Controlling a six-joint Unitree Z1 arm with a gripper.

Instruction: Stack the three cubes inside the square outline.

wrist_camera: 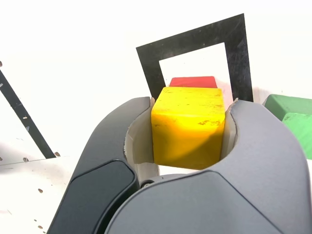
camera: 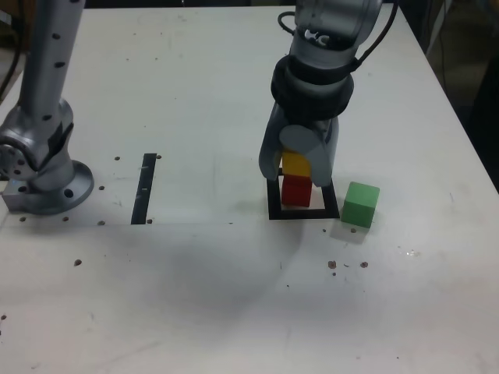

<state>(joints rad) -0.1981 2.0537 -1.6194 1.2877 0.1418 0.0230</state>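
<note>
Your gripper (camera: 300,167) points down over the square outline (camera: 274,204) and is clamped on the yellow cube (camera: 295,164), one jaw on each side of it. In the wrist view the yellow cube (wrist_camera: 188,126) fills the gap between the two jaws, with both inner faces pressed against its sides, so the jaws are only as far apart as the cube is wide.

Right under it you see the red cube (camera: 295,191), sitting inside the outline on the pale centre. In the exterior view the yellow cube looks to rest on top of the red one, or just above it; you cannot tell whether the two touch. In the wrist view only a strip of the red cube (wrist_camera: 192,81) shows past the yellow one, with the outline (wrist_camera: 195,41) framing it.

The green cube (camera: 360,204) stands on the table (camera: 234,296) just outside the outline, on the exterior view's right, apart from the stack and clear of the gripper.

A narrow black strip (camera: 145,187) lies well off to the exterior view's left, and the arm's base (camera: 47,175) stands further left still.
</note>
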